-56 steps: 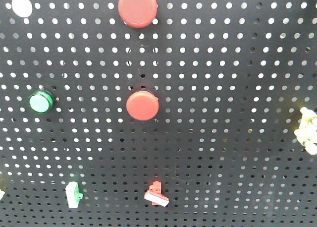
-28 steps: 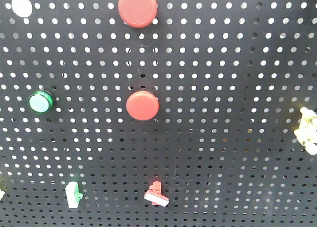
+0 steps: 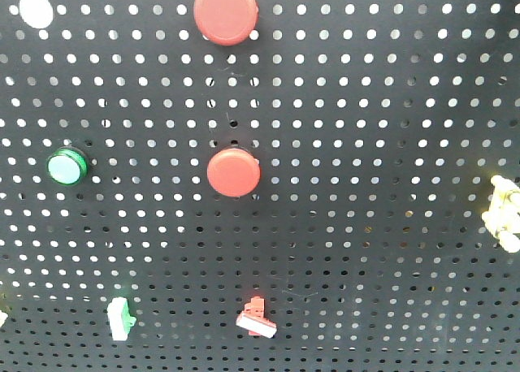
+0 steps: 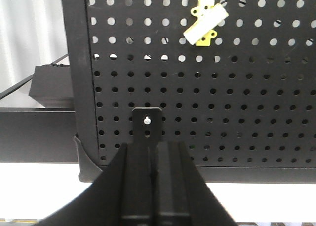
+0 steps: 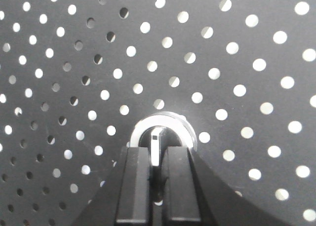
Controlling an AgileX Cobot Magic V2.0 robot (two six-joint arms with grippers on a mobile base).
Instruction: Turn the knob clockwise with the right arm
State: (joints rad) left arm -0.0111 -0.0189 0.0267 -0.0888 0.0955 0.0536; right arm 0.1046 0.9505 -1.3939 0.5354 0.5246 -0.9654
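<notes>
The knob [image 5: 155, 136] is a black dial with a silver pointer bar, set in a chrome ring [image 5: 142, 125] on the black pegboard [image 5: 237, 58]. In the right wrist view my right gripper [image 5: 157, 153] is shut on the knob, one black finger pressed to each side of the bar, which points straight up in this view. My left gripper [image 4: 154, 147] is shut with nothing in it, low before the board's bottom left corner. Neither gripper nor the knob shows in the front view.
The front view shows two red buttons [image 3: 225, 12] [image 3: 233, 172], a green button [image 3: 65, 167], a white cap [image 3: 36, 10], a green switch [image 3: 121, 317], a red switch [image 3: 257, 317] and a pale yellow part [image 3: 505, 214]. A yellow-and-white switch [image 4: 205, 22] and a small screwed bracket [image 4: 147, 121] sit before the left gripper.
</notes>
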